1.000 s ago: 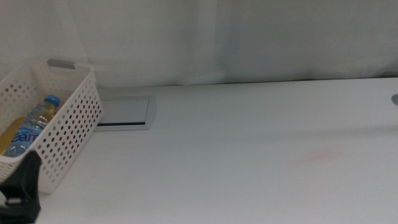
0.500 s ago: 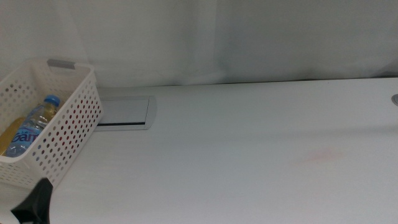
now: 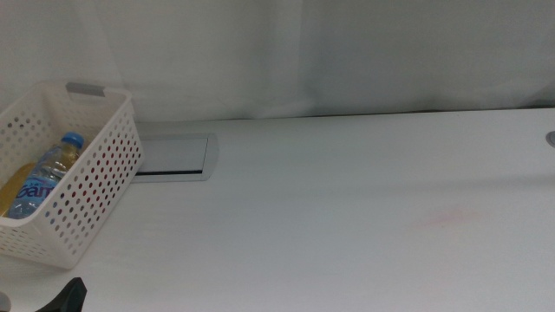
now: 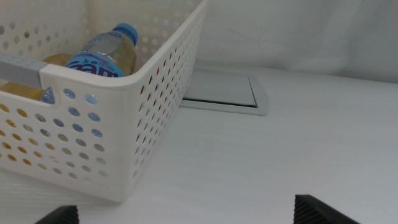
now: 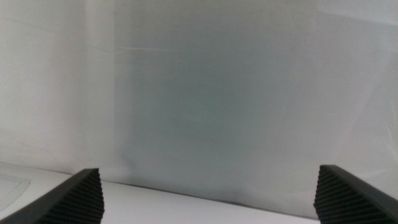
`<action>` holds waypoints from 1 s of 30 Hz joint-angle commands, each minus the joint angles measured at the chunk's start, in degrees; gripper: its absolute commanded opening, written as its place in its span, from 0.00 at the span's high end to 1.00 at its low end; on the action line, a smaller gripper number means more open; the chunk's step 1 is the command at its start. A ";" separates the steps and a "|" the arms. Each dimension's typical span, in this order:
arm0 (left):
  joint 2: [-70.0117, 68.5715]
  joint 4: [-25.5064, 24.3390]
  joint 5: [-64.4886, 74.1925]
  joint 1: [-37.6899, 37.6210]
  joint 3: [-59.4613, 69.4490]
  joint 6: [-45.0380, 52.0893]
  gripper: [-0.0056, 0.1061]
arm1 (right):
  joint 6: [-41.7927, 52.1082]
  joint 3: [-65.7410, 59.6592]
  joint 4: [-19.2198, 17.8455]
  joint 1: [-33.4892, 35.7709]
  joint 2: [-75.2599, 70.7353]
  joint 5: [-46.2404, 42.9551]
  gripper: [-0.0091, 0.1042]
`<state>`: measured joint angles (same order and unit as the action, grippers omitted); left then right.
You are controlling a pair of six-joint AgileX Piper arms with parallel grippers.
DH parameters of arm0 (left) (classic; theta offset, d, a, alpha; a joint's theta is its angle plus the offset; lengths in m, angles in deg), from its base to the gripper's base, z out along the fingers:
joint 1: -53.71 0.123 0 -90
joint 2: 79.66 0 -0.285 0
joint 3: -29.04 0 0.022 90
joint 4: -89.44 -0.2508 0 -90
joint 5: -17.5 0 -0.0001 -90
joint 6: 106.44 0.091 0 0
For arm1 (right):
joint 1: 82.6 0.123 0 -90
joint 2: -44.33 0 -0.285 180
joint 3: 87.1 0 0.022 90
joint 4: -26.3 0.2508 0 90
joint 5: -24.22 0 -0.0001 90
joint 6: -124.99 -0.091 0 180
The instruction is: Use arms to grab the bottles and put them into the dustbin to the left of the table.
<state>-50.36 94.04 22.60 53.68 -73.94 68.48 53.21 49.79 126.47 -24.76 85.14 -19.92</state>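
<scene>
The white perforated dustbin [image 3: 82, 186] stands at the table's left end. Inside it lie a clear bottle with a blue cap and blue label [image 3: 50, 173] and a bottle of yellow liquid [image 3: 16, 186]. Something red shows through the holes in its side. In the left wrist view the same dustbin [image 4: 134, 112] fills one side, with the blue-capped bottle [image 4: 102, 53] resting in it. My left gripper [image 4: 186, 214] is open and empty, low in front of the dustbin; only a dark tip [image 3: 69, 299] shows in the middle view. Facing the white backdrop, my right gripper [image 5: 208, 199] is open and empty.
A flat grey hatch [image 3: 173, 156] is set into the white table [image 3: 347, 217] just right of the dustbin. A faint pink smear [image 3: 447, 217] marks the tabletop at the right. A white curtain closes off the back.
My left gripper has sunk toward the middle view's bottom edge, away from the dustbin's front corner. The bottles in the dustbin have not moved.
</scene>
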 commanded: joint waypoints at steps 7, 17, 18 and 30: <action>-0.33 0.20 0.07 -0.61 0.51 -0.51 0.15 | 3.00 -0.04 2.21 -0.20 -0.15 3.93 0.12; -0.33 0.20 0.07 -0.61 0.51 -0.51 0.15 | -16.96 0.06 -20.85 -0.20 5.22 7.28 0.12; -0.33 0.20 0.07 -0.61 0.51 -0.40 0.15 | -20.97 0.06 -23.82 -0.20 6.16 8.12 0.12; -0.33 0.20 0.07 -0.61 0.51 2.52 0.15 | -75.03 1.04 -75.17 -4.98 19.37 31.78 0.12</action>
<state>-50.36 93.93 22.71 53.68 -73.94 70.90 -14.68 50.07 60.23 -27.47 103.18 8.14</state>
